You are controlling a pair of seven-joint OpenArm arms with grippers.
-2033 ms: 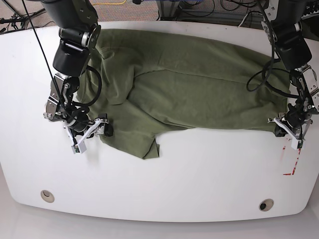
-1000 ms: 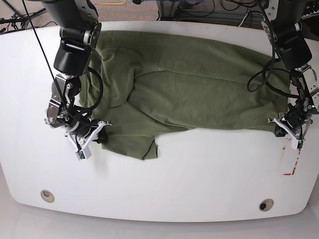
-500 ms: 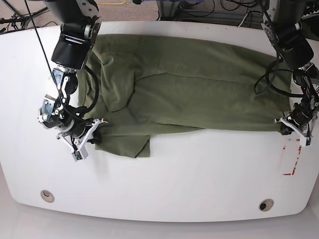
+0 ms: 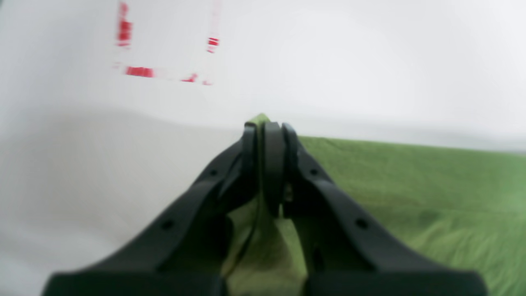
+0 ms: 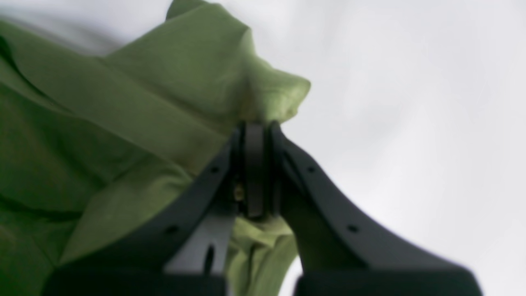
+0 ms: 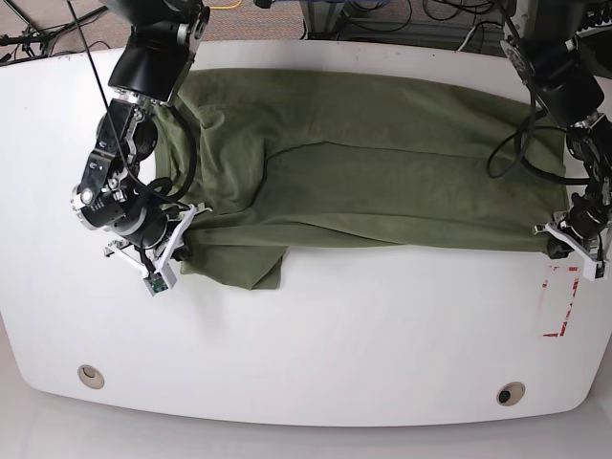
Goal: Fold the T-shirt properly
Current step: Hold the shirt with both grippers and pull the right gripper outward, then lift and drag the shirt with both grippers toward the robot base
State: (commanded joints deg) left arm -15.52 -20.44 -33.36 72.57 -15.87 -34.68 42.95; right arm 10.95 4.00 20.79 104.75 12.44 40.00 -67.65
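While the left hand (image 4: 263, 131) pinches a corner of the T-shirt (image 4: 411, 185) near red marks (image 4: 139, 72), the right hand (image 5: 257, 131) clamps bunched cloth. In the base view, the shirt lies flatter and tauter across the tabletop (image 6: 382, 335) than before, readying a fold.
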